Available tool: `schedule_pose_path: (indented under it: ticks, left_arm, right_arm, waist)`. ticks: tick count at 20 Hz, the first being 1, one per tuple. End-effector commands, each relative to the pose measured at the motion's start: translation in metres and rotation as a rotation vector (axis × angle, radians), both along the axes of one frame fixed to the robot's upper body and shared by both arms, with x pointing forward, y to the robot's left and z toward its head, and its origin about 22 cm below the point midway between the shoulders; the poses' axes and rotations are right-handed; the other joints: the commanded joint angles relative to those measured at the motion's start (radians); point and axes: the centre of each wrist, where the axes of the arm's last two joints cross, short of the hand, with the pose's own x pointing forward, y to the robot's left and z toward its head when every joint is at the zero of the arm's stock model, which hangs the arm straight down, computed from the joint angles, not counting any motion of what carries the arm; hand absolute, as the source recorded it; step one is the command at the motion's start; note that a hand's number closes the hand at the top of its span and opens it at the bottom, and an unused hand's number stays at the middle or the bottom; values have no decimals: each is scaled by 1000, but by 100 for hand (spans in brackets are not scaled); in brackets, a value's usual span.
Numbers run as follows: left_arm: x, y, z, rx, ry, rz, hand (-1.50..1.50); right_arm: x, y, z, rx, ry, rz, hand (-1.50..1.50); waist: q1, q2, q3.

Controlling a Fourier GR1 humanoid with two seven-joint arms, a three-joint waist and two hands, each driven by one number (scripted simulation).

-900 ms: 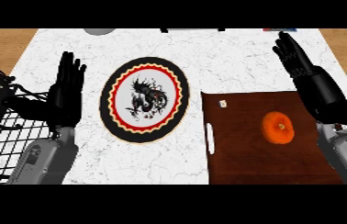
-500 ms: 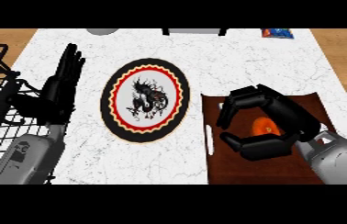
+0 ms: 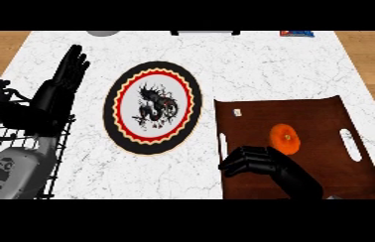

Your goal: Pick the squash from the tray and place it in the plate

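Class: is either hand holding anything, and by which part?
Nothing is held. The right hand curls beside the squash, which lies on the tray; the left hand is open.

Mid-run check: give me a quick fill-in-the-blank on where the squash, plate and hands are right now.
1. The squash lies on the brown ____.
2. The plate holds no squash; it sits to the view's ____ of the squash.
3. The left hand rests open at the view's left; the one with curled fingers beside the squash is the ____.

Missing words: tray; left; right hand.
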Motion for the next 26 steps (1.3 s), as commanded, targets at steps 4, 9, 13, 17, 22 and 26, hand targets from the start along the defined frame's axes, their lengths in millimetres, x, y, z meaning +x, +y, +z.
schedule_pose_path:
  ticks: [4,9,13,17,22,26]
  left_arm:
    - [-3,19,28,52,0,5,0]
    - [-6,24,19,49,2,0,0]
    - [-3,18,12,55,5,17,0]
    - [-3,10,14,49,-2,5,0]
    - [0,11,17,54,-4,-15,0]
    - [-8,19,11,59,-21,-46,0]
  right_arm:
    - [-12,-40,27,136,-133,-20,-150]
    - [6,-68,90,-136,-260,-120,-150]
    - [12,-79,126,-468,-250,-183,-150]
    - [14,-83,160,-774,-222,-225,-150]
    - [0,-76,156,-1039,-127,-145,-150]
    - [5,-52,163,-1097,-100,-155,-150]
  waist:
    - [-5,0,0]
    - [-14,-4,-2]
    - [-16,-1,-4]
    - [-1,2,-5]
    - [5,5,-2]
    - [24,7,-2]
